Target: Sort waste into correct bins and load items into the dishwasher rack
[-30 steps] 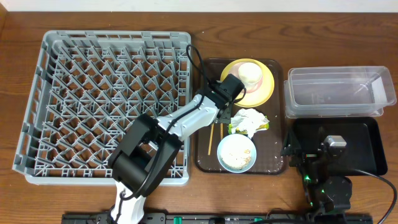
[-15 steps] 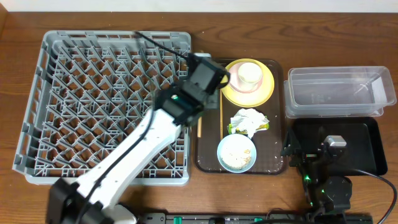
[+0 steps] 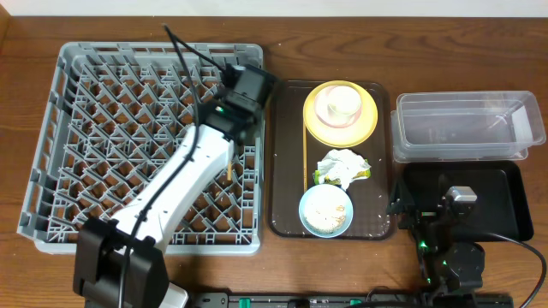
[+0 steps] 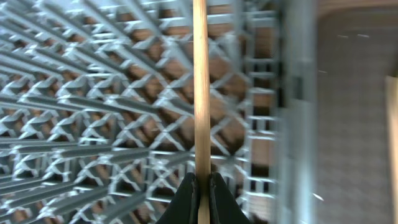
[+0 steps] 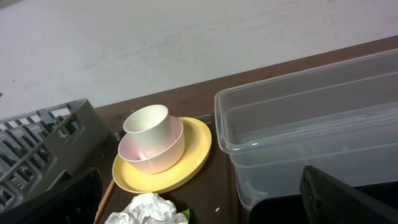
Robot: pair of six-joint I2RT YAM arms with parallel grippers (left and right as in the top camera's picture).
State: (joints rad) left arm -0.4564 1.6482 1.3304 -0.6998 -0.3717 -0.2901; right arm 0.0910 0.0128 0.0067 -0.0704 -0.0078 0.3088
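1. Keep the left gripper (image 4: 199,190) pinched hard on the thin wooden chopstick (image 4: 199,87), gripped by one end with the long shaft free ahead of the fingers.
2. Hold it over the large square grey plastic dishwasher rack (image 3: 41,154), above the rack's right-hand rows, just inside the right wall.
3. Line the shaft up with a channel between the rack's pegs, lower until it rests on the lattice, and only then part the fingers. Letting go from height likely means a bounce or a slip through the grid.
4. Plan a return for the second wooden chopstick (image 3: 304,145), lying just right of the rack on the dark brown serving tray (image 3: 282,218).
5. Leave the right gripper (image 5: 202,202), fingers spread wide and empty, parked well right of the rack.
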